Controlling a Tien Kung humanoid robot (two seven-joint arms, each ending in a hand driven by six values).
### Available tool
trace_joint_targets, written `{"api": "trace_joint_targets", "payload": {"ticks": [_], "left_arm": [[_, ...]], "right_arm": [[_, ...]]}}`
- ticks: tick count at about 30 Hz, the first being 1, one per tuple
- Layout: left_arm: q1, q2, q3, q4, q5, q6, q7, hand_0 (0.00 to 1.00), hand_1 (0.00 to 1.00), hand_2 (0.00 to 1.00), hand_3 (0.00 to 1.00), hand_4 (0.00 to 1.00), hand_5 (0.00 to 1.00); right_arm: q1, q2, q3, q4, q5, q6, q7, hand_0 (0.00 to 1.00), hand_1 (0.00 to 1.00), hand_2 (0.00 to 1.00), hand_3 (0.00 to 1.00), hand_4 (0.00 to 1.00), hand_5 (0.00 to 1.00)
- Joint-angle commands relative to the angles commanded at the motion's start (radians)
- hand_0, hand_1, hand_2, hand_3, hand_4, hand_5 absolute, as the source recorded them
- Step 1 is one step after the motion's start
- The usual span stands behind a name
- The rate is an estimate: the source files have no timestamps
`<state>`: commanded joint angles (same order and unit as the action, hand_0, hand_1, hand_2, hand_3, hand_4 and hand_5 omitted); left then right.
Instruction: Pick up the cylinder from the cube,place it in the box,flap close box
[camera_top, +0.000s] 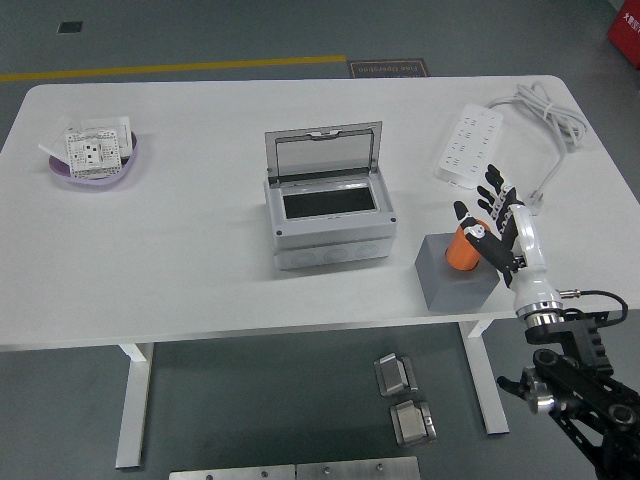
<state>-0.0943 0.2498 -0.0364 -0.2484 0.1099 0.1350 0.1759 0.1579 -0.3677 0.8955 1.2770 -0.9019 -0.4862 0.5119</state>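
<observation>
The orange cylinder (462, 248) is standing on top of the grey cube (452, 276), a little tilted, near the right front part of the white table (200, 250). The right hand (503, 232) is coming in from the lower right and is sitting just beside the cylinder on its right side. Its fingers (490, 195) are spread open and are pointing up and away, and they are gripping nothing. The thumb seems to be at the cylinder's top edge, but from this view I cannot tell if it is really touching it.

To the left of the cube, in the middle of the table, the grey box (330, 225) is lying with its clear flap (323, 150) standing open and upright at the back; the inside is showing dark.

Behind the hand, a white power strip (467, 146) with its cable (545, 115) is lying at the far right. At the far left corner a purple bowl (95, 165) is holding white socket plates (90, 147).
</observation>
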Motion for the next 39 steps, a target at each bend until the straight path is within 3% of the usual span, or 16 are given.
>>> {"api": "trace_joint_targets", "payload": {"ticks": [11, 31, 32, 37, 38, 39], "left_arm": [[-0.002, -0.001, 0.001, -0.001, 0.0, -0.001, -0.001, 0.663, 0.655, 0.631, 0.656, 0.61, 0.464], [-0.008, -0.002, 0.009, -0.002, -0.015, -0.005, -0.011, 0.663, 0.655, 0.632, 0.657, 0.61, 0.465], [-0.008, -0.002, 0.009, -0.002, -0.015, -0.006, -0.011, 0.663, 0.655, 0.633, 0.657, 0.603, 0.461], [-0.008, -0.002, 0.007, -0.002, -0.015, -0.007, -0.011, 0.663, 0.655, 0.633, 0.657, 0.603, 0.461], [-0.008, -0.002, 0.007, -0.002, -0.015, -0.007, -0.011, 0.663, 0.655, 0.633, 0.658, 0.601, 0.458], [-0.008, -0.002, 0.007, -0.002, -0.016, -0.008, -0.012, 0.663, 0.655, 0.633, 0.658, 0.601, 0.458]], "right_arm": [[0.033, -0.006, -0.057, -0.047, 0.023, 0.015, -0.007, 0.895, 0.932, 0.935, 0.998, 0.818, 0.408], [0.038, -0.01, -0.08, -0.056, -0.017, 0.003, -0.041, 0.882, 0.915, 0.879, 0.987, 0.785, 0.354], [0.038, -0.01, -0.08, -0.058, -0.017, 0.005, -0.042, 0.882, 0.913, 0.87, 0.981, 0.835, 0.249], [0.038, -0.012, -0.082, -0.064, -0.011, 0.011, -0.045, 0.882, 0.913, 0.87, 0.981, 0.835, 0.249], [0.038, -0.012, -0.083, -0.065, -0.01, 0.012, -0.045, 0.878, 0.916, 0.87, 0.988, 0.856, 0.178], [0.038, -0.012, -0.083, -0.065, -0.008, 0.011, -0.044, 0.878, 0.916, 0.87, 0.988, 0.856, 0.178]]}}
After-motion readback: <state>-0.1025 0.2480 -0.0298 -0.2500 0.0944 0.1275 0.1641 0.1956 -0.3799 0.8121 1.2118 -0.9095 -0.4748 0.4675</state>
